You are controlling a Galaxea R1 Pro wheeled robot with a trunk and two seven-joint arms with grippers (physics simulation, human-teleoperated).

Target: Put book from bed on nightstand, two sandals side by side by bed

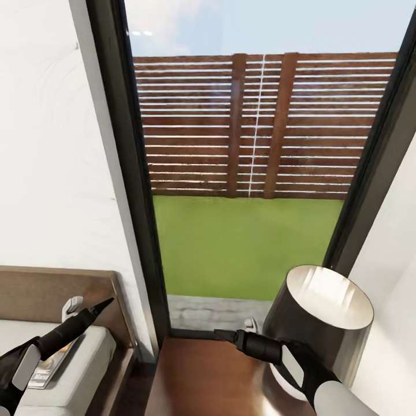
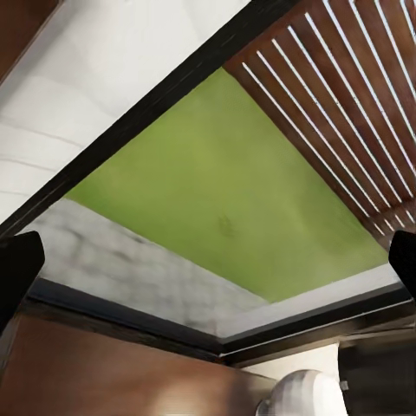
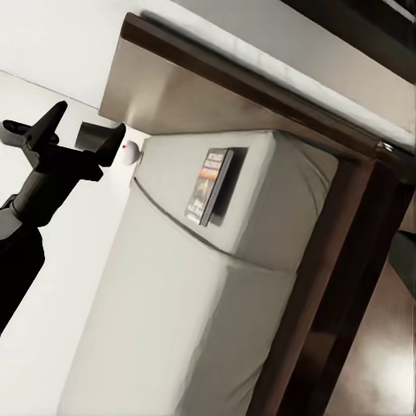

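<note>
My left gripper [image 1: 81, 312] is hovering open and empty over the head corner of the bed [image 1: 86, 358], fingers [image 1: 101, 305] parted wide. My right gripper [image 1: 231, 332] is hanging over the nightstand [image 1: 202, 375] surface, holding nothing; can't tell how far its jaws are parted.

The book [image 3: 211, 184] is lying flat on the mattress just below and behind the left gripper, toward my wrist, close to the mattress edge that is facing the nightstand. Headboard [image 1: 46, 289] is sitting right ahead of that gripper.

Risks I'm judging: book is thin and flat on a soft mattress, so closing down on it could just be pressing it in or sliding it off the edge into the gap beside the frame. Overreaching forward means hitting the headboard. On the nightstand, the lamp [image 1: 323, 323] is standing just beside the right gripper, taking up much of the surface, so carrying the book across could be knocking it. Sandals aren't located yet.
</note>
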